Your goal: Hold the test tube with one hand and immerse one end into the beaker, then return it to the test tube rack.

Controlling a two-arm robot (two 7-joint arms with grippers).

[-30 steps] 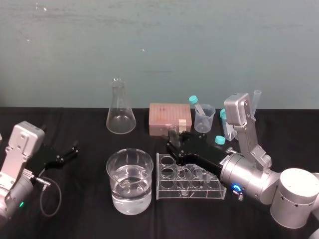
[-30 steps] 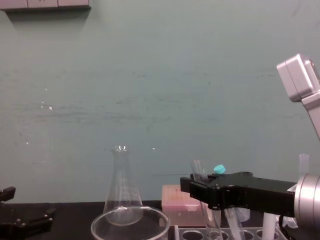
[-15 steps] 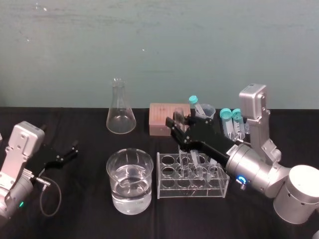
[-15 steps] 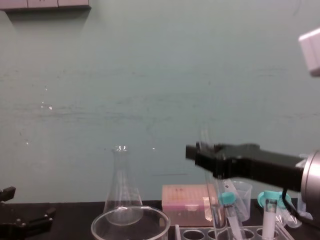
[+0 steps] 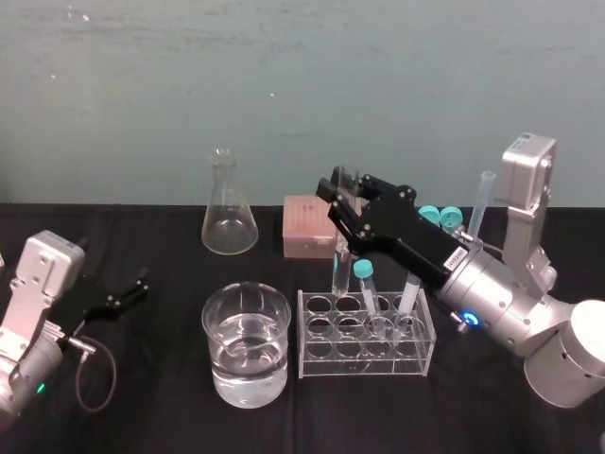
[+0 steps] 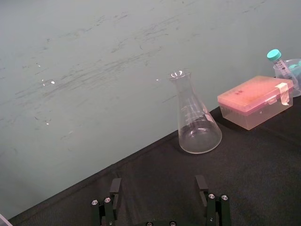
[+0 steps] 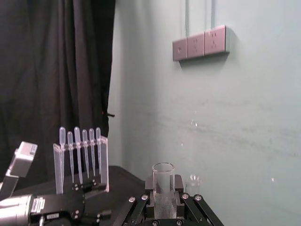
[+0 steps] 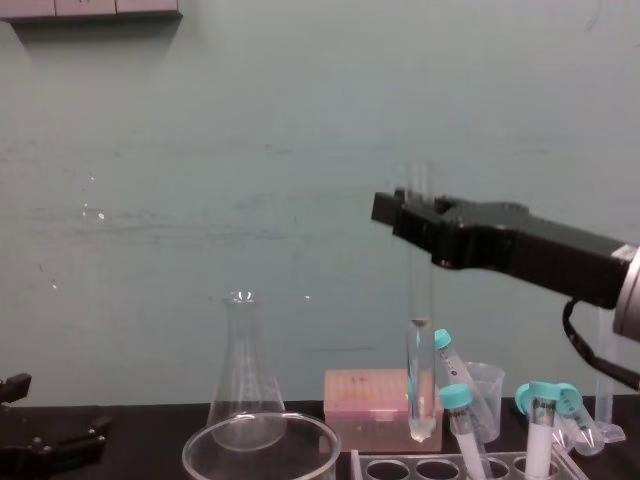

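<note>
Just above the left end of the test tube rack, the right gripper is clamped on the upper part of the test tube. The tube hangs upright, its round bottom clear of the top plate. The beaker, part full of clear liquid, stands just left of the rack. Teal-capped tubes lean in rack holes right beside the held tube. The left gripper rests at the table's left side, fingers spread, empty. Farther back sit a pink box and a conical flask.
</note>
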